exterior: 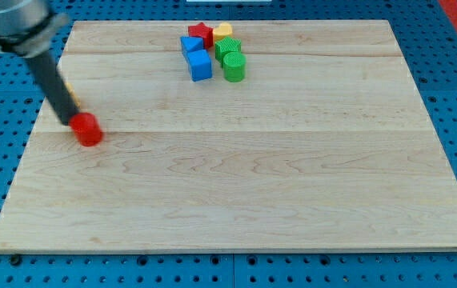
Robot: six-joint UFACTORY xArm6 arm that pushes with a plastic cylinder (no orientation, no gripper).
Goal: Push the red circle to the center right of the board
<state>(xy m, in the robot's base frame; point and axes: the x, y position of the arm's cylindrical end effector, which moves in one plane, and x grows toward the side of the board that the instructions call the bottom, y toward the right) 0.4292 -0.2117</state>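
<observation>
my tip (67, 123) sits right against the red circle (88, 130) near the board's (236, 192) left edge; most other blocks are clustered way up top, well apart

light: bright, even | shadows: faint | glare: none | blur: rod (48, 76) motion-smeared | board (236, 192) sharp

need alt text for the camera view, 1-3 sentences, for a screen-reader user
A dark rod slants down from the view's top left, my tip touching the left side of the red circle near the wooden board's left edge. At the view's top centre cluster a red star, yellow block, two blue blocks and two green blocks.
</observation>
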